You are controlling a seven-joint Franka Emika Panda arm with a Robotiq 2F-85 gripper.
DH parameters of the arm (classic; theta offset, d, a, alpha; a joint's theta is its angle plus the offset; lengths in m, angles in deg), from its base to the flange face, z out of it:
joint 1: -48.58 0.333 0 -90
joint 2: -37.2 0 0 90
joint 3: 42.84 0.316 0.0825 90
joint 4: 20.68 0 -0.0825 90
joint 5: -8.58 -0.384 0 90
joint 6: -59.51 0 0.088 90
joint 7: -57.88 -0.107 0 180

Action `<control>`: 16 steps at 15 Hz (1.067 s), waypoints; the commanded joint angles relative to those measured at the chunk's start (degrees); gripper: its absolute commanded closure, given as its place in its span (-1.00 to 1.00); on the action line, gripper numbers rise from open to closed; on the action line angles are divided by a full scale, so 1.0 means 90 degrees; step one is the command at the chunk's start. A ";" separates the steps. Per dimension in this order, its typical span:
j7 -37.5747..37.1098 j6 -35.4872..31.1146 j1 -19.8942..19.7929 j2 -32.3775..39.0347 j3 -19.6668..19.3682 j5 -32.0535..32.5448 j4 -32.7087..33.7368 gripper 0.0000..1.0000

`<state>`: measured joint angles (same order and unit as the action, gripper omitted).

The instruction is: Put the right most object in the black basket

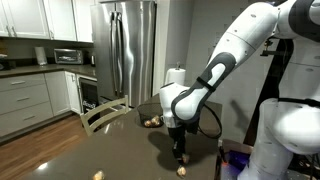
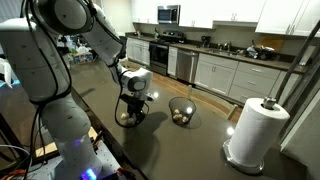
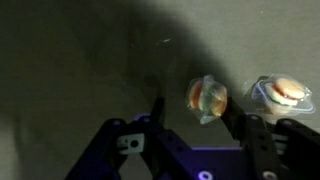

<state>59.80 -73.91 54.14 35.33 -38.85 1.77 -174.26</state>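
Gripper (image 3: 196, 120) fingers (image 3: 243, 130) stand apart. The pale tan lump (image 3: 207, 97) lies between them, nearer the 3 o'clock finger. A lookalike lump (image 3: 283, 90) lies outside, at 3 o'clock.

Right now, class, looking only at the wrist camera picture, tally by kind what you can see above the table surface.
Small pale lumps: 2
Gripper fingers: 2
Total: 4
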 commanded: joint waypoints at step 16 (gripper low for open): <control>-0.0597 0.1437 -0.0078 0.0447 -0.0024 0.0332 0.0792 -0.15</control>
<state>56.09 -63.14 53.96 37.59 -39.17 3.42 -169.16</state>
